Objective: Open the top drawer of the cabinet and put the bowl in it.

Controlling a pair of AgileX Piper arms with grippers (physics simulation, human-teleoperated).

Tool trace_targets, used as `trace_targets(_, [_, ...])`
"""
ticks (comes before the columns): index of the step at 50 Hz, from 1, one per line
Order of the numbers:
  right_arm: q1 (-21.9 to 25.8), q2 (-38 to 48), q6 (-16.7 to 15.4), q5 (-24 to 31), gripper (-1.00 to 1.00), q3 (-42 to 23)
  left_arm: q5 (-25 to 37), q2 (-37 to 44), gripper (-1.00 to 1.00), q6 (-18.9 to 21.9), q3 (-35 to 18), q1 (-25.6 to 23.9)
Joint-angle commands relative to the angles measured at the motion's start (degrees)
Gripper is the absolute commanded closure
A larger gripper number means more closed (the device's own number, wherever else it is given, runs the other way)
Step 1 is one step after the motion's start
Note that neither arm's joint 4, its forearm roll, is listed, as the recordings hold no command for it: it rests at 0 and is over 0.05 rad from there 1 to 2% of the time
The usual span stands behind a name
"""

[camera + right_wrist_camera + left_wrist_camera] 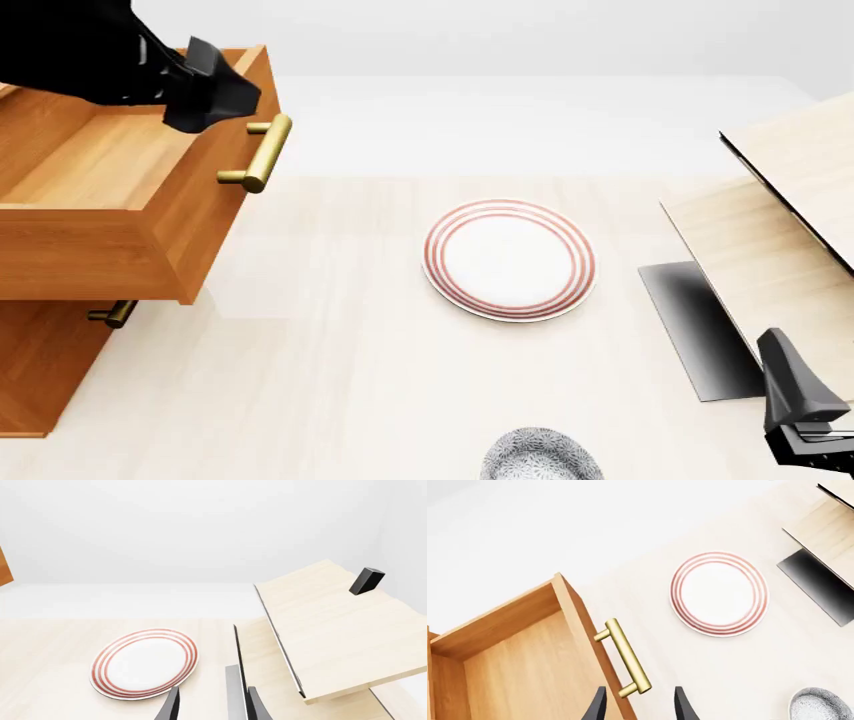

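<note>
The cabinet point(40, 370) stands at the left of the table. Its top drawer point(94, 160) is pulled out and empty; it also shows in the left wrist view point(514, 675). My left gripper point(200, 95) is open just above the drawer's front edge, by the brass handle point(260, 150). In the left wrist view the handle point(625, 657) ends between the spread fingers point(597, 707), not gripped. The speckled bowl point(541, 458) sits at the table's near edge, also visible in the left wrist view point(820, 705). My right gripper point(794, 390) is open and empty, right of the bowl.
A flat white plate with red rings point(507, 258) lies mid-table between drawer and panels. Pale light-wood panels point(787, 210) with a dark shelf point(694, 325) stand at the right. A lower drawer handle point(114, 313) shows under the open drawer.
</note>
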Motion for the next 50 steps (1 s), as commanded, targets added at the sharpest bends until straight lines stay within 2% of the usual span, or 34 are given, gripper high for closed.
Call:
trace_targets(1, [0.0, -0.3, 0.0, 0.2, -1.00, 0.1, -2.3, -1.2, -1.00, 2.2, 1.8, -4.7])
trace_targets(14, [0.0, -0.3, 0.0, 0.2, -1.00, 0.1, -2.3, -5.5, -1.00, 2.7, 5.7, -3.4])
trace_targets(16, [0.0, -0.3, 0.0, 0.2, -1.00, 0.1, -2.0, -4.1, -1.00, 0.0, 4.4, -5.9])
trace_targets(18, [0.0, -0.3, 0.0, 0.2, -1.00, 0.1, -2.2, -5.2, -1.00, 1.8, 5.5, -5.5])
trace_targets(20, [0.0, -0.3, 0.0, 0.2, -1.00, 0.1, -2.5, -4.3, -1.00, 0.5, 4.8, -7.7])
trace_targets(22, [0.0, -0.3, 0.0, 0.2, -1.00, 0.1, -2.6, -5.3, -1.00, 2.3, 6.5, -7.0])
trace_targets(23, [0.0, -0.3, 0.0, 0.2, -1.00, 0.1, -3.3, -3.5, -1.00, 0.8, 5.5, -10.1])
trace_targets(25, [0.0, -0.3, 0.0, 0.2, -1.00, 0.1, -3.6, -4.3, -1.00, 1.7, 6.5, -9.7])
trace_targets(26, [0.0, -0.3, 0.0, 0.2, -1.00, 0.1, -4.1, -3.2, -1.00, 1.4, 6.2, -11.3])
trace_targets(38, [0.0, -0.3, 0.0, 0.2, -1.00, 0.1, -6.3, -2.1, -1.00, 2.0, 7.9, -15.1])
trace_targets(39, [0.0, -0.3, 0.0, 0.2, -1.00, 0.1, -6.5, -1.4, -1.00, 0.8, 7.2, -16.3])
trace_targets(41, [0.0, -0.3, 0.0, 0.2, -1.00, 0.1, -6.8, -1.9, -1.00, 1.8, 7.8, -16.1])
trace_targets(42, [0.0, -0.3, 0.0, 0.2, -1.00, 0.1, -7.2, -1.1, -1.00, 0.7, 7.4, -17.4])
trace_targets(48, [0.0, -0.3, 0.0, 0.2, -1.00, 0.1, -8.9, -2.1, -1.00, 2.6, 10.6, -17.5])
trace_targets(50, [0.0, -0.3, 0.0, 0.2, -1.00, 0.1, -9.6, -1.2, -1.00, 1.3, 10.7, -18.8])
